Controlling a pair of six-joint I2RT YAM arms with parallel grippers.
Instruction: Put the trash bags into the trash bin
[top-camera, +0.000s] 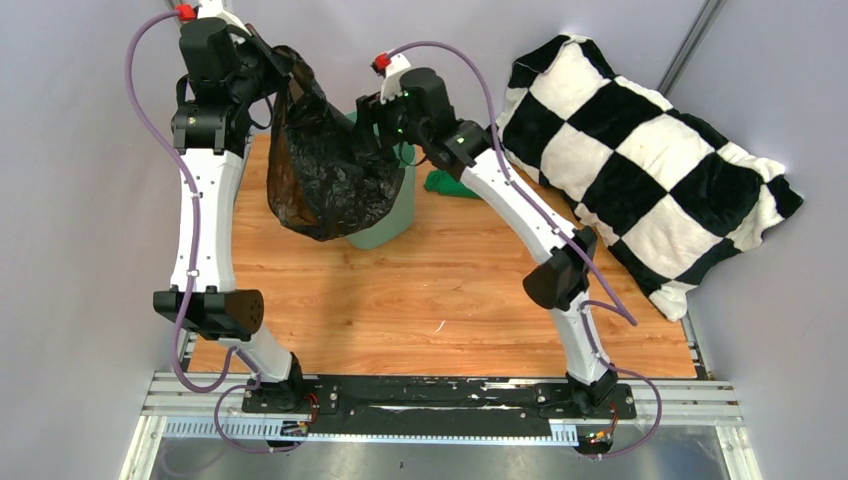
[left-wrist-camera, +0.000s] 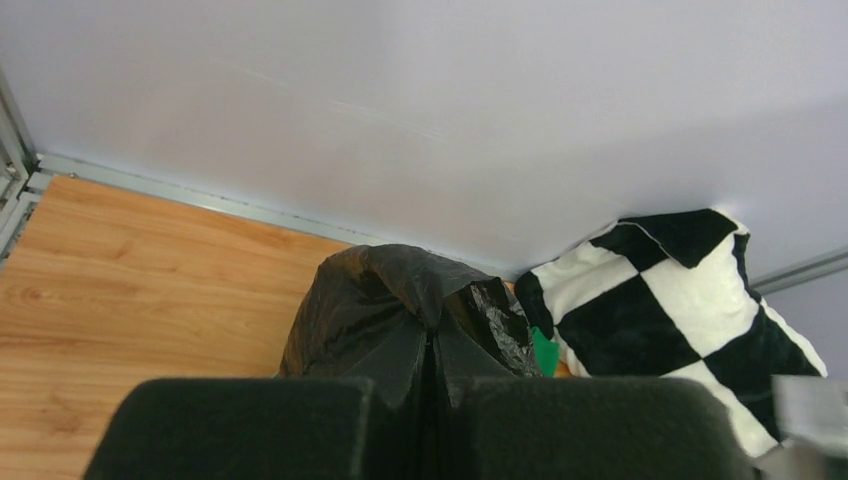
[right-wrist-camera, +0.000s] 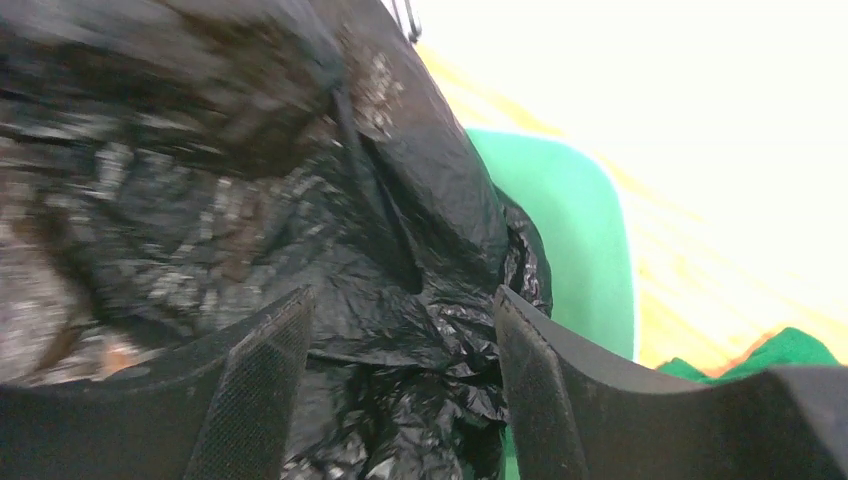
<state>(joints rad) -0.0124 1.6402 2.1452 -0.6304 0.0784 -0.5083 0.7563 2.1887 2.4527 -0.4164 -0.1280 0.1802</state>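
Over the mint-green trash bin (top-camera: 396, 215), the black trash bag (top-camera: 325, 165) dangles from the left jaws, clamped tight on its neck; the right jaws gape around the crinkles, gripping nothing. Best lower slowly, centred on the mouth, tucking loose plastic inside

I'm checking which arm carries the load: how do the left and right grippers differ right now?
The left gripper is shut, pinching the trash bag; the right gripper stands open, with plastic between its jaws. The left gripper is at the bag's top edge; the right gripper is at its side, by the trash bin. Both face the same bag.
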